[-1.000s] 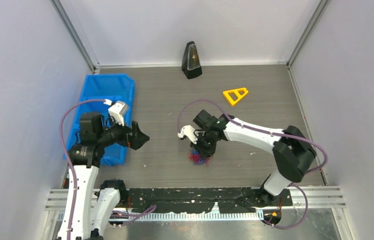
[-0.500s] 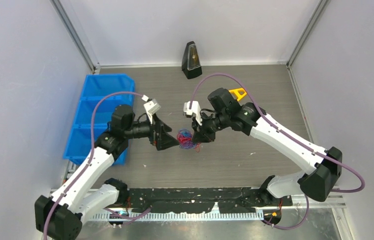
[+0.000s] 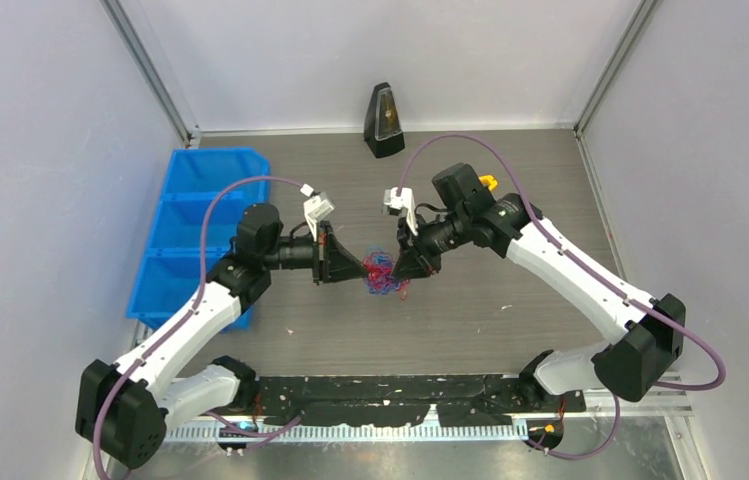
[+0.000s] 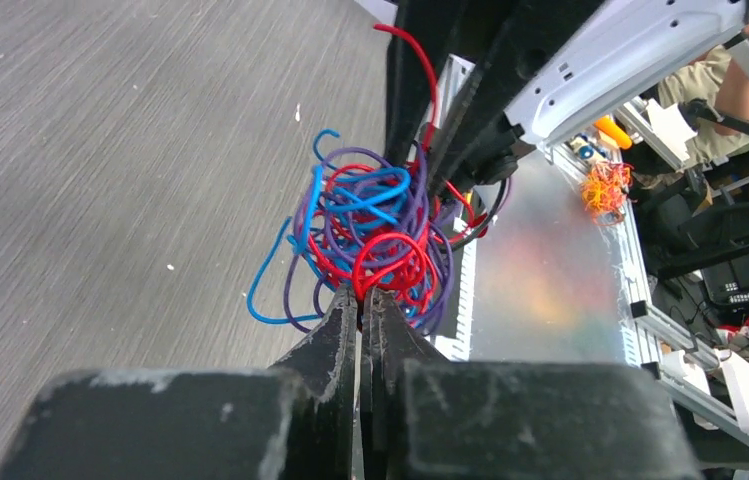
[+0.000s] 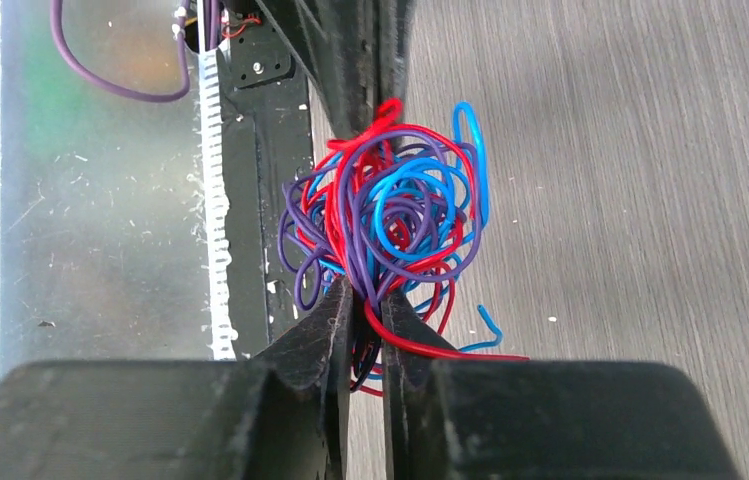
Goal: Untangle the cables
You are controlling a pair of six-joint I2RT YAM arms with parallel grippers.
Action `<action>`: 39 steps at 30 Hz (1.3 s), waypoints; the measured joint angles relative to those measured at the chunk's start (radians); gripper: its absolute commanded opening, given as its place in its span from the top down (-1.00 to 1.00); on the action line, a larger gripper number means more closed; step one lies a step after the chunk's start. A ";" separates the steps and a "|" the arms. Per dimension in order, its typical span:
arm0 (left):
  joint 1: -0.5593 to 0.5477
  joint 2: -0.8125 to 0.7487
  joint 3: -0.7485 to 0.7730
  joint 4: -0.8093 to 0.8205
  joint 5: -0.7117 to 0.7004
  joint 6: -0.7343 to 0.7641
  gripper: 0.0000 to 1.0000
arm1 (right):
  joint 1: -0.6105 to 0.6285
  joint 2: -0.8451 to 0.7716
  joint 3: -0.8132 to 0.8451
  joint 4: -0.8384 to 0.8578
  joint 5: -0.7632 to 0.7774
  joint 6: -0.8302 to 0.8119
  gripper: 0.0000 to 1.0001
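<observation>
Ball of hair-thin red, blue and purple cables sits mid-scene between both arms, seemingly lifted off the grey wood-grain table. Left gripper pinched tight at a red loop; right gripper nipped onto purple and red strands opposite. Judged featherweight, springy, slippery, easily kinked; take a free blue end. Strands inside each pinch and the knot's core unreadable

From above and behind the arm bases, the fixed camera looks down on the whole table. Both wrist cameras sit close behind their own fingertips, facing each other across the tangle of wires, seen in all three views.
</observation>
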 measured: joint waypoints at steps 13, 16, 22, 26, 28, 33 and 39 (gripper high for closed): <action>0.267 -0.143 -0.021 -0.115 0.059 0.033 1.00 | -0.249 -0.117 -0.064 -0.010 -0.006 -0.023 0.87; 0.254 -0.137 -0.021 -0.134 0.050 0.053 0.68 | -0.267 -0.131 -0.072 -0.012 -0.011 -0.027 0.89; 0.067 -0.070 0.033 -0.163 -0.006 0.108 -0.81 | -0.258 -0.123 -0.090 0.009 -0.080 -0.011 0.85; -0.007 0.000 0.083 -0.153 -0.034 0.106 -0.93 | -0.199 -0.099 -0.090 0.034 -0.122 -0.001 0.85; -0.030 0.047 0.105 -0.135 -0.050 0.097 -0.95 | -0.172 -0.092 -0.090 0.043 -0.138 0.004 0.85; -0.076 0.130 0.121 -0.066 -0.065 0.028 -0.30 | -0.145 -0.078 -0.089 0.059 -0.165 0.014 0.82; -0.077 0.146 0.129 -0.019 -0.032 -0.031 1.00 | -0.155 -0.069 -0.086 0.059 -0.161 0.019 0.71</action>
